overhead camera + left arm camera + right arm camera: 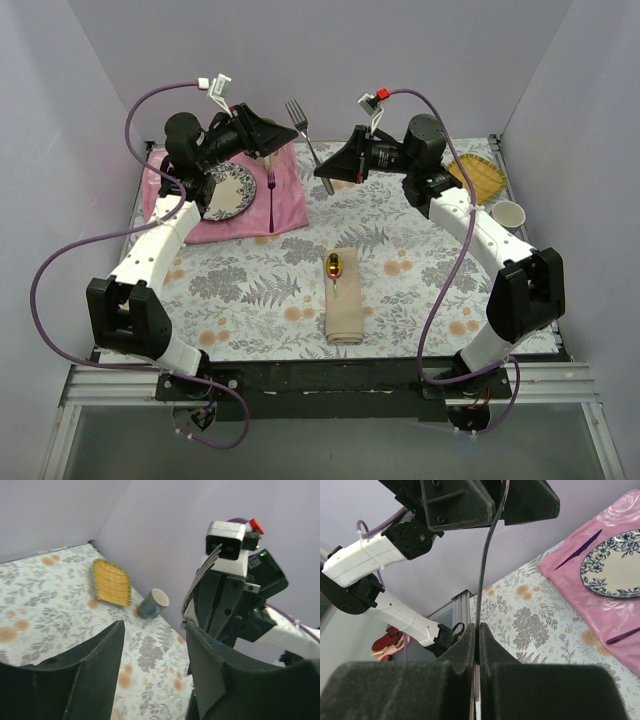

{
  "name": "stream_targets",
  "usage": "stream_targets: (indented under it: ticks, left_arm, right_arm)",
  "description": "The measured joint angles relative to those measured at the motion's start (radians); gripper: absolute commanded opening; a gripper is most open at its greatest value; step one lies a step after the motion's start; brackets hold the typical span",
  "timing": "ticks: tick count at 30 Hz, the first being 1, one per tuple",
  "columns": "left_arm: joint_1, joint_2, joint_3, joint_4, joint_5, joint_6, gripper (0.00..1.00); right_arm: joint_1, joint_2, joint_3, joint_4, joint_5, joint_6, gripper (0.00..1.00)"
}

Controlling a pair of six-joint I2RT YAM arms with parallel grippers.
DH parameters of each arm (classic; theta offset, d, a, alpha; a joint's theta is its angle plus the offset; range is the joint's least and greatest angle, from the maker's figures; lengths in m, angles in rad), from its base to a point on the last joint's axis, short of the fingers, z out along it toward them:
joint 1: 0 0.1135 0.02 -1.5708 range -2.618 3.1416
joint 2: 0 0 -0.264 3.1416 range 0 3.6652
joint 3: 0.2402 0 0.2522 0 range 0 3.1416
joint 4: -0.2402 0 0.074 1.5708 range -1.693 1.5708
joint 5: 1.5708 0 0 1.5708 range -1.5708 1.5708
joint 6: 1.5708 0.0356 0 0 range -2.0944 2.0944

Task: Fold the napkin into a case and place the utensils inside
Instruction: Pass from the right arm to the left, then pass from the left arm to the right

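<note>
The napkin lies folded as a narrow beige case (343, 312) in the front middle of the table. The spoon (334, 268) rests in its far end with the shiny bowl sticking out. The silver fork (306, 136) is held above the table's back, tines up. My right gripper (328, 172) (477, 630) is shut on its thin handle (487, 555). My left gripper (275, 140) (152, 630) hovers just left of the fork, jaws open and nothing between them. The fork's tines (200, 577) show just past its right finger.
A pink mat (290, 205) at the back left carries a patterned plate (228, 190) and a purple fork (271, 185). A yellow woven mat (480, 178) and a cup (508, 213) sit at the back right. Walls close three sides.
</note>
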Motion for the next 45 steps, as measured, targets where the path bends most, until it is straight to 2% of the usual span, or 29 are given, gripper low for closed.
stream_targets:
  ticks: [6,12,15,19,20,24,26,27,28,31,32,34,39,45]
  left_arm:
    - [-0.02,0.049,0.028,0.133,0.065,-0.14,0.48]
    - [-0.048,0.063,0.066,0.261,0.085,-0.226,0.38]
    - [-0.061,0.086,0.08,0.298,0.085,-0.256,0.27]
    - [-0.079,0.129,0.102,0.318,0.08,-0.286,0.29]
    - [-0.082,0.137,0.107,0.32,0.078,-0.294,0.26]
    - [-0.091,0.158,0.122,0.332,0.073,-0.324,0.0]
    - [-0.097,0.159,0.129,0.335,0.073,-0.364,0.0]
    - [-0.1,0.158,0.13,0.336,0.072,-0.377,0.0]
    - [-0.101,0.158,0.134,0.335,0.07,-0.388,0.0]
    - [-0.102,0.158,0.134,0.329,0.064,-0.393,0.0]
    - [-0.103,0.158,0.134,0.325,0.059,-0.387,0.0]
    - [-0.102,0.158,0.122,0.318,0.039,-0.378,0.0]
    - [-0.1,0.156,0.032,0.293,-0.018,-0.349,0.0]
    - [-0.1,0.157,-0.025,0.15,-0.077,-0.336,0.0]
  right_arm:
    - [0.021,0.0,0.0,0.029,0.053,0.021,0.01]
    - [0.024,-0.003,0.0,0.106,0.111,0.034,0.01]
    - [0.031,-0.015,-0.008,0.143,0.134,0.035,0.01]
    - [0.038,-0.023,-0.031,0.185,0.152,0.039,0.01]
    - [0.039,-0.023,-0.035,0.191,0.156,0.041,0.01]
    - [0.042,-0.023,-0.049,0.204,0.171,0.046,0.01]
    - [0.042,-0.023,-0.049,0.206,0.174,0.035,0.01]
    - [0.042,-0.023,-0.049,0.209,0.172,0.029,0.07]
    - [0.042,-0.023,-0.049,0.211,0.173,0.022,0.28]
    - [0.039,-0.024,-0.049,0.179,0.188,-0.001,0.57]
    - [0.035,-0.024,-0.047,0.148,0.201,-0.018,0.61]
    - [0.03,-0.026,-0.022,0.023,0.248,-0.107,0.66]
    - [0.02,-0.034,0.105,-0.286,0.418,-0.382,0.68]
    - [0.015,-0.107,0.131,-0.537,0.515,-0.552,0.59]
